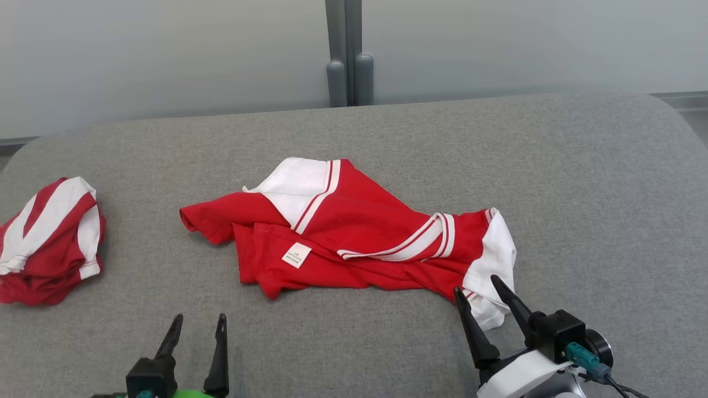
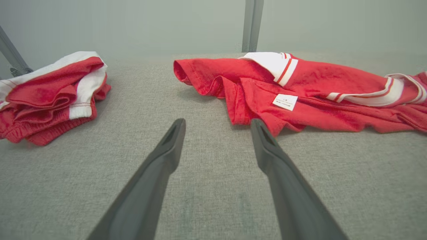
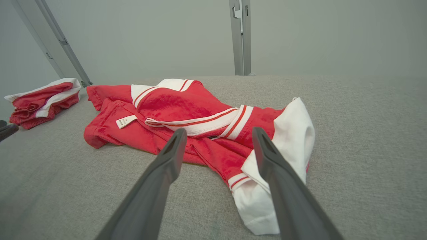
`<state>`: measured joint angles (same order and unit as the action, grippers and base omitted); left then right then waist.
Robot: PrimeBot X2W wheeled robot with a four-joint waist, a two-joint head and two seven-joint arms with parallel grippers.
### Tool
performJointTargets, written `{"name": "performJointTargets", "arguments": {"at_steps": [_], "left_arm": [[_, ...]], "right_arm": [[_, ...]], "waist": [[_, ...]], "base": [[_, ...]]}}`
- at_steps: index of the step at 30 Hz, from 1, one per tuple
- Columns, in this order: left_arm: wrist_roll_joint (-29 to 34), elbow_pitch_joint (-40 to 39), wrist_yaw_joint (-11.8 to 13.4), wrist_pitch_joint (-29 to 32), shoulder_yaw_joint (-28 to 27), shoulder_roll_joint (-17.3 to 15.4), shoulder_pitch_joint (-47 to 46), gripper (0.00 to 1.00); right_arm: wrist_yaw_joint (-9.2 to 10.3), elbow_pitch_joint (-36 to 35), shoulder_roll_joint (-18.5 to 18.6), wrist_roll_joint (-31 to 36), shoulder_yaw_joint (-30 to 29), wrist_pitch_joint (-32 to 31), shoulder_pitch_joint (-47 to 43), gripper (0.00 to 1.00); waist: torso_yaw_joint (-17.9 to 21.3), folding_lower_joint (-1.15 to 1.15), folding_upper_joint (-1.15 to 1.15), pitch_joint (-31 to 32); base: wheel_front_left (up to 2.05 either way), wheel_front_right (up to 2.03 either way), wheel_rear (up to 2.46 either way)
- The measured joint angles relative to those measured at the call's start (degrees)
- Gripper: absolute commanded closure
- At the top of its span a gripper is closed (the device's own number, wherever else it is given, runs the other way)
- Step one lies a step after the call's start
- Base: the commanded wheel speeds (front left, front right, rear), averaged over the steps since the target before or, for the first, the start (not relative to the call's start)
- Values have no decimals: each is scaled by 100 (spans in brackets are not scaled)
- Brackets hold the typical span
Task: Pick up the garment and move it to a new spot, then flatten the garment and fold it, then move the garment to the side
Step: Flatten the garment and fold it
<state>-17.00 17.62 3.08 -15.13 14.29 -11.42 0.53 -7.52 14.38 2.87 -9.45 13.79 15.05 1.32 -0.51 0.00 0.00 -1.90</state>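
1. Garment (image 1: 354, 237), red with white bands, lies crumpled mid-worktop (image 1: 581, 193), white label (image 1: 297, 255) facing up.
2. Right tool (image 1: 475, 284), fingers spread and empty, sits at the garment's white right end.
3. Left tool (image 1: 199, 318), also spread and empty, is just short of the near-left hem.
4. Folded red-and-white bundle (image 1: 50, 243) lies far left.

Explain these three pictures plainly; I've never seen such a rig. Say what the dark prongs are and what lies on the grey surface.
It's a two-armed robot. One picture looks down from its head; the other two come from wrist cameras looking along each gripper's fingers, the dark prongs. The left gripper and right gripper are open, holding nothing. On the grey padded surface lies a crumpled red and white shirt, the right gripper's tips at its white end. A second red and white garment sits bundled at the left.
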Motion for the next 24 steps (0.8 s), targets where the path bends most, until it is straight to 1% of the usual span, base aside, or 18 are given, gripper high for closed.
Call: {"name": "performJointTargets", "arguments": {"at_steps": [3,7,10,14,18,24], "left_arm": [[248,-103,-190,1,-248,140,346,0],[490,-124,-434,1,-447,334,463,0],[658,-124,-599,0,-502,471,432,0],[798,-46,-800,1,-439,624,222,0],[882,16,-913,1,-363,711,41,0],[855,9,-984,0,-414,794,-42,0]], "right_arm": [[0,16,5,-1,27,0,-34,0],[0,33,42,-1,146,0,-62,0],[0,104,107,1,305,0,-4,0],[0,232,193,44,550,0,383,0],[-2,474,304,131,709,1,904,0],[-1,1135,453,240,720,1,1468,0]], "waist": [[-99,0,0,36],[-252,0,0,42],[-400,0,0,8],[-676,0,0,-70],[-1011,0,0,-182],[-1552,0,0,-395]], "base": [[0,0,0],[0,0,0],[0,0,0],[0,0,0],[0,0,0],[0,0,0]]}}
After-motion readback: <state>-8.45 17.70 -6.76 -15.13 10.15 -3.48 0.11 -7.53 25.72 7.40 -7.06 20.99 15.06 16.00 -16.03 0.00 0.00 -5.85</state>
